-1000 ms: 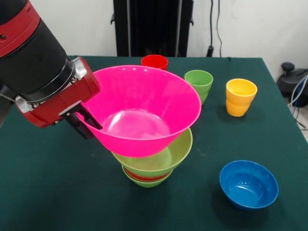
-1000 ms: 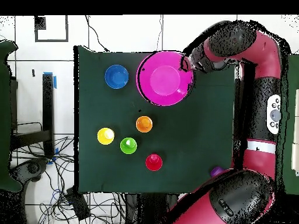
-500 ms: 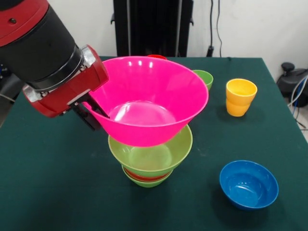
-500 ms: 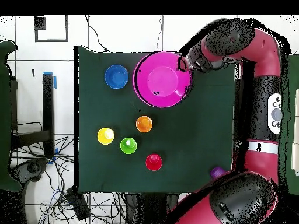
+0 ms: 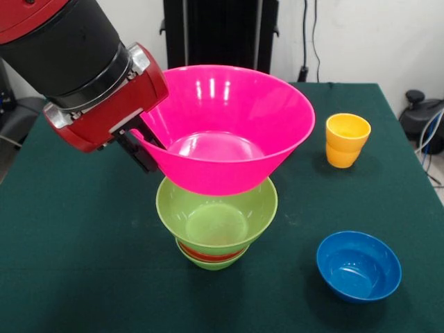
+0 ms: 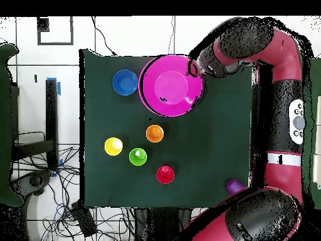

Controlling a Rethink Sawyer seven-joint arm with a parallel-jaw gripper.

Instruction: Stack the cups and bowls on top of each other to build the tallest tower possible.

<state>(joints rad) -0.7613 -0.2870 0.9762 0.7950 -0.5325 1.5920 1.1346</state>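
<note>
The tool (image 5: 142,142) was clamped on the rim of the pink bowl (image 5: 229,125), one dark finger (image 5: 154,137) inside the wall and the other outside it. In the front view the tool sat at the bowl's left edge, with the bowl spreading out to the right of it. The pink bowl was held in the air, tilted a little, right above the pile of bowls (image 5: 216,229); whether its bottom touched the pile could not be told.

The pile stood on the green bench (image 5: 69,263): a large green bowl (image 5: 216,215) on top, a red-orange bowl (image 5: 208,254) showing as a thin band under it, and a small green bowl (image 5: 208,263) at the bottom.

A blue bowl (image 5: 359,266) sat alone on the bench, to the right of the pile in the front view and well apart from it. A yellow cup (image 5: 347,140) stood upright beyond it, near the right edge.

From overhead, the pink bowl (image 6: 171,85) hid the pile entirely, with the tool (image 6: 194,68) at its rim and the blue bowl (image 6: 125,82) just beside it. An orange cup (image 6: 154,133), the yellow cup (image 6: 113,146), a green cup (image 6: 138,156) and a red cup (image 6: 165,174) stood in a loose group, well apart from the tool. A purple cup (image 6: 232,184) sat near the bench's corner beside the robot's base.
</note>
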